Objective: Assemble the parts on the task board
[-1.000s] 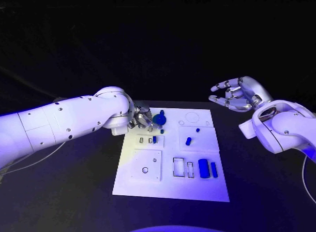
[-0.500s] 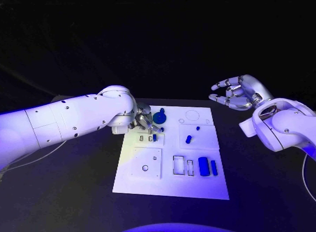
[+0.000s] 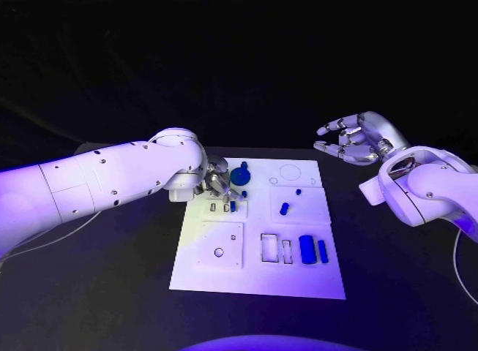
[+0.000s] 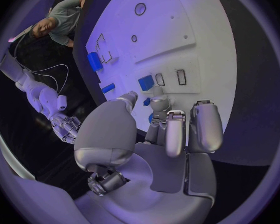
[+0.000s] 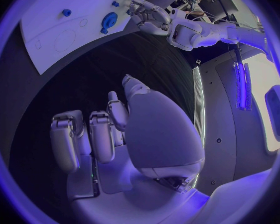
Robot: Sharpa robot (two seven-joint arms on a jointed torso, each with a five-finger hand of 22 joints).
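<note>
The left hand point(image 3: 219, 183) is hovering over the board's point(image 3: 223, 272) far-left corner beside a round blue part point(image 3: 240, 175), fingers curled; I cannot tell whether they are pinching anything. The right hand point(image 3: 355, 140) is hanging off the board above the counter point(image 3: 112, 292), fingers curled and holding nothing.

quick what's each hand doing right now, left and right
Left hand: over the task board; whether it holds anything cannot be told.
Right hand: fingers curled, holding nothing.
</note>
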